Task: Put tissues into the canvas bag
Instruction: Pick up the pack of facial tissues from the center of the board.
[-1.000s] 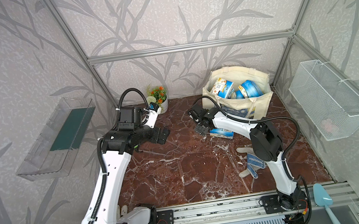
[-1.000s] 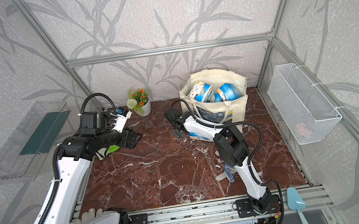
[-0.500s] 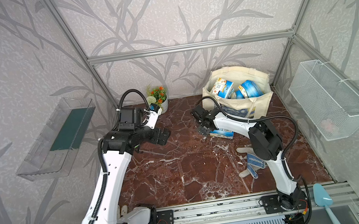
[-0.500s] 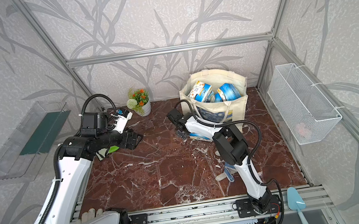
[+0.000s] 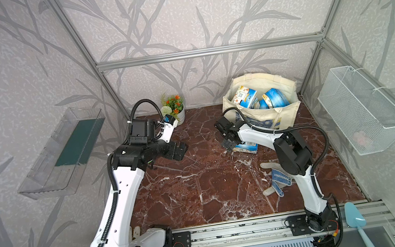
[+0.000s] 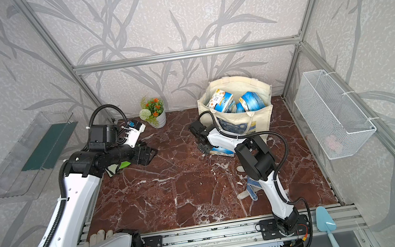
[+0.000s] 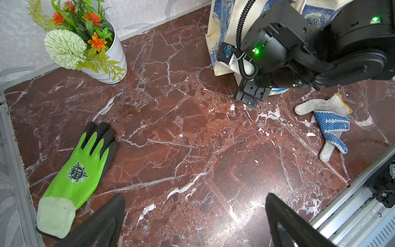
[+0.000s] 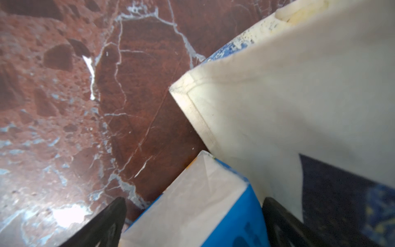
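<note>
The canvas bag (image 5: 287, 114) stands upright at about 1 o'clock on the red marble desk (image 5: 199, 181), close to the back corner, its mouth open upward. Several tissues (image 5: 247, 96) lie piled inside it, blue and white packs showing over the rim in both top views.

One loose tissue pack (image 5: 247, 146) lies flat on the desk at 7 o'clock from the bag, just beside its base. The right tool (image 5: 228, 144) is low over the near end of this pack, jaws spread wide. In the right wrist view the pack (image 8: 192, 203) sits between the two dark fingers (image 8: 102, 222), with the bag's cream corner (image 8: 277, 96) right behind it. Whether the fingers touch the wrapper cannot be told; they are not squeezing it.

The left tool (image 5: 178, 151) hangs above the desk at about 10 o'clock, jaws wide apart and holding nothing. Its wrist view shows bare marble between its fingers (image 7: 102, 220).

A green glove (image 7: 79, 169) lies flat at 9 o'clock. A flower pot (image 5: 176, 110) stands at 11 o'clock. A white-and-blue dotted glove (image 5: 276, 181) lies at 4 o'clock, near the right arm.
</note>
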`<state>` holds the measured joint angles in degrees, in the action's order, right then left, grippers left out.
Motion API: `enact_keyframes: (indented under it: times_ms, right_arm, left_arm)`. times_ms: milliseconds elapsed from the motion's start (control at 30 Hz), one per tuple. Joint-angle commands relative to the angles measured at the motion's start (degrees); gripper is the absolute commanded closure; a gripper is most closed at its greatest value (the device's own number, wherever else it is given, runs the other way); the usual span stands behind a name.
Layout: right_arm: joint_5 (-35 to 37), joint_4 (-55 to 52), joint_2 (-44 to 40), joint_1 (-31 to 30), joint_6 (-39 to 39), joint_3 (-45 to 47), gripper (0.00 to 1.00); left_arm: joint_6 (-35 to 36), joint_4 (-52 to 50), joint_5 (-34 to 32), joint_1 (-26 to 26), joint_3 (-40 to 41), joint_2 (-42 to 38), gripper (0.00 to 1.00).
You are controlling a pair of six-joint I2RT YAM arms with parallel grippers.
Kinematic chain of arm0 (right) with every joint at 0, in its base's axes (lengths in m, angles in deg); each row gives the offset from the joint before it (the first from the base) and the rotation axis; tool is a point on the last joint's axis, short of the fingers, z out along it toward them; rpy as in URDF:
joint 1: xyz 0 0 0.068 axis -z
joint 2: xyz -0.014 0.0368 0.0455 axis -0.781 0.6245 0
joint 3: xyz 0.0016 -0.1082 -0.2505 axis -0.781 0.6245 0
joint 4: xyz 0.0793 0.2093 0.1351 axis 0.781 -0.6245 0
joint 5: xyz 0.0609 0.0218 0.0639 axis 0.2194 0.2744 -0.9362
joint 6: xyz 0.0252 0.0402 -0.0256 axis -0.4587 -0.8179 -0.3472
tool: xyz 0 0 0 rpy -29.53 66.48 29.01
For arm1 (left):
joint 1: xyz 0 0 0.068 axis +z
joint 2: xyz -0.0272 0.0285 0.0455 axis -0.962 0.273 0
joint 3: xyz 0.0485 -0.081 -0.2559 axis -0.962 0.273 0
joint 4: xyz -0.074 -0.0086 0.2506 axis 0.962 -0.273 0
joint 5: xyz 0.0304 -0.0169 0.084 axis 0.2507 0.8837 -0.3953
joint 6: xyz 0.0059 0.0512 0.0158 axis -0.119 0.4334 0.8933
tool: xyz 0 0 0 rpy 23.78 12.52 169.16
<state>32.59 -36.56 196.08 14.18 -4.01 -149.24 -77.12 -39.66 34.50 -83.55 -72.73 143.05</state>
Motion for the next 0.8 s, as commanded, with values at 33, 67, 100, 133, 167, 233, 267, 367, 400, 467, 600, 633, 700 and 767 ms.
enact_keyframes:
  times_ms: [33,67,100,133,167,233,267,367,400,467,600,633,700,767]
  right_arm:
    - [-2.4,-3.0,-3.9,0.2,-2.5,2.3,0.01]
    - [-2.7,-3.5,-4.4,0.2,-2.7,2.6,0.01]
    - [-3.2,-4.3,-4.7,0.2,-3.2,2.9,0.01]
    - [-3.8,-5.0,-5.1,0.2,-3.6,3.0,0.01]
    - [-4.4,-5.7,-5.4,0.2,-4.0,3.2,0.01]
    - [-5.8,-6.5,-6.5,0.2,-5.1,4.2,0.01]
    - [-6.6,-6.8,-7.2,0.2,-5.6,4.8,0.01]
    - [-8.7,-8.5,-8.9,0.2,-7.2,6.2,0.01]
    - [-9.3,-8.9,-9.6,0.2,-7.7,6.9,0.01]
    - [-11.1,-9.6,-11.1,0.2,-8.3,8.2,0.01]
    - [-15.3,-13.2,-12.5,0.1,-9.1,8.2,0.01]
    - [-16.0,-13.3,-13.1,0.2,-9.2,8.7,0.01]
    - [-15.8,-13.4,-14.3,0.3,-9.6,9.4,0.01]
    - [-15.7,-12.9,-15.6,0.4,-9.5,10.4,0.01]
  left_arm:
    - [-0.3,-0.1,1.5,0.5,1.2,-1.7,0.0]
    - [-0.3,-0.1,1.6,0.6,1.1,-1.7,0.0]
    - [-0.3,0.0,1.7,0.6,1.2,-1.7,0.0]
    - [-0.2,0.0,1.9,0.5,1.2,-1.8,0.0]
    - [-0.1,0.0,2.1,0.5,1.2,-1.8,0.0]
    - [-0.1,0.0,2.5,0.5,1.3,-1.8,0.0]
    - [0.0,0.0,2.6,0.6,1.5,-1.8,0.0]
    - [0.0,0.2,2.5,0.6,1.6,-1.9,0.0]
    - [0.0,0.2,2.6,0.6,1.6,-2.1,0.0]
    - [0.1,0.2,2.6,0.6,1.8,-2.2,0.0]
    - [0.2,0.4,2.6,0.5,1.9,-2.2,0.0]
    - [0.4,0.5,2.6,0.6,2.0,-2.3,0.0]
    - [0.6,0.4,2.4,0.6,2.0,-2.3,0.0]
    - [0.6,0.3,2.2,0.6,2.0,-2.6,0.0]
